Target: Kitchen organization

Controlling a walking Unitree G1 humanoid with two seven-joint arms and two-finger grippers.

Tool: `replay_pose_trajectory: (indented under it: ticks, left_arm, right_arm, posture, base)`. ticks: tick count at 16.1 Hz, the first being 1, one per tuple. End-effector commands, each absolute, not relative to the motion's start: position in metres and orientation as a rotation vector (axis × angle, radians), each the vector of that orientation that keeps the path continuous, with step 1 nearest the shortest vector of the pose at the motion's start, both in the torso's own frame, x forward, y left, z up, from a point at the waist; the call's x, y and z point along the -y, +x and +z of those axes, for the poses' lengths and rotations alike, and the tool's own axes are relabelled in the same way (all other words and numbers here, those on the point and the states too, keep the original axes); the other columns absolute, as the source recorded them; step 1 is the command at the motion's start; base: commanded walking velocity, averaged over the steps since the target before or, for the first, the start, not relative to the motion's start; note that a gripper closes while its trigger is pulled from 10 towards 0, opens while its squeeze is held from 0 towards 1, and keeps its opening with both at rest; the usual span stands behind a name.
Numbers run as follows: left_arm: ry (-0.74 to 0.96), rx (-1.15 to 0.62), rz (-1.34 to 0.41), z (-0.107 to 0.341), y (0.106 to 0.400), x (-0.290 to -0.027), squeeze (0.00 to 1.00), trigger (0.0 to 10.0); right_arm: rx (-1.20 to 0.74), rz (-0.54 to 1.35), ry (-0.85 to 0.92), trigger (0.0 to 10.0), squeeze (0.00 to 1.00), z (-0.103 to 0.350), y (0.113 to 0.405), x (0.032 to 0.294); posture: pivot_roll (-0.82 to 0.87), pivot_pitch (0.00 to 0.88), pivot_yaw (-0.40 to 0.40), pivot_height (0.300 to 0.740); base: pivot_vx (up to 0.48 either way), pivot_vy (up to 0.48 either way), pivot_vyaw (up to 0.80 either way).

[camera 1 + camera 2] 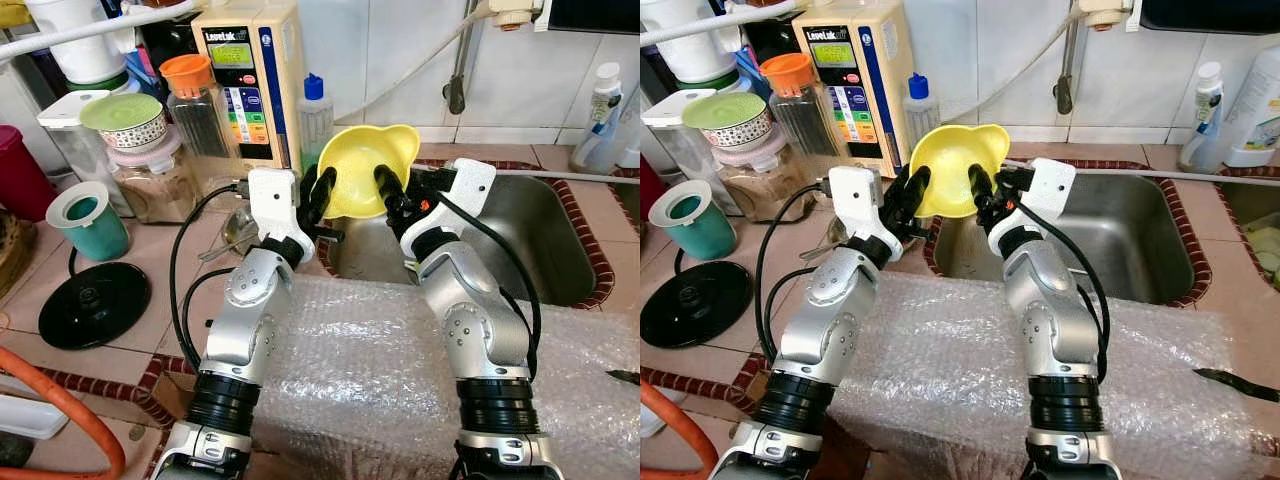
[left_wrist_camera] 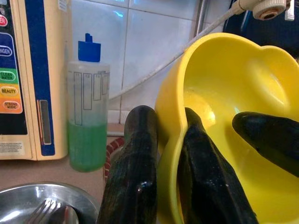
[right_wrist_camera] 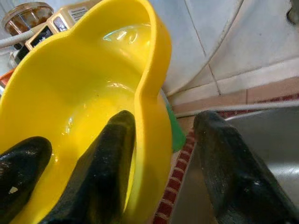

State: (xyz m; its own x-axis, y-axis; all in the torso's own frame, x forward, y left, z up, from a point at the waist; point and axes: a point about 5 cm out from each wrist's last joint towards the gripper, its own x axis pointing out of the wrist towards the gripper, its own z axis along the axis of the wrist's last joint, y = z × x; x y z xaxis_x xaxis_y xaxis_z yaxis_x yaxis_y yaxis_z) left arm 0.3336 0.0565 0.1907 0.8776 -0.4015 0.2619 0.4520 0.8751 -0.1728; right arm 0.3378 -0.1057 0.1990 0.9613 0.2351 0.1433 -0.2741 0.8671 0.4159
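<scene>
**Two Pincers Share One Yellow Bowl Above the Sink**

While it hangs over the sink's point(image 1: 560, 250) far-left corner, the yellow bowl point(image 1: 372, 165) is pinched at opposite rims: left pincer point(image 1: 322, 195) closed on one wall, right pincer point(image 1: 392, 195) straddling the other. Light, stiff, likely slick plastic. The basin offers room; the green bottle point(image 1: 314, 115) and cluttered tiled surface point(image 1: 150, 240) crowd the left.

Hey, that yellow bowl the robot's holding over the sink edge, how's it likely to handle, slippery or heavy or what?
The yellow bowl looks like thin moulded plastic, so probably light and stiff. Its glossy inside shows highlights, so it may be slick against the fingers. The left gripper straddles one side of the rim and the right gripper the other; tilted as it is, it could pivot if either loosens.
</scene>
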Motion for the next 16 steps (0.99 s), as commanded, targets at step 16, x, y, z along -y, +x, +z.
replay_pose_trajectory:
  ticks: [16]
  left_arm:
    - [-0.273,0.227,-0.520,0.194,0.328,-0.052,0.00,2.7]
  right_arm:
    - [-0.134,0.169,0.566,0.0,0.00,0.166,0.340,0.114]
  posture:
    - [-0.05,0.000,0.121,0.740]
  base:
    - [0.000,0.000,0.00]
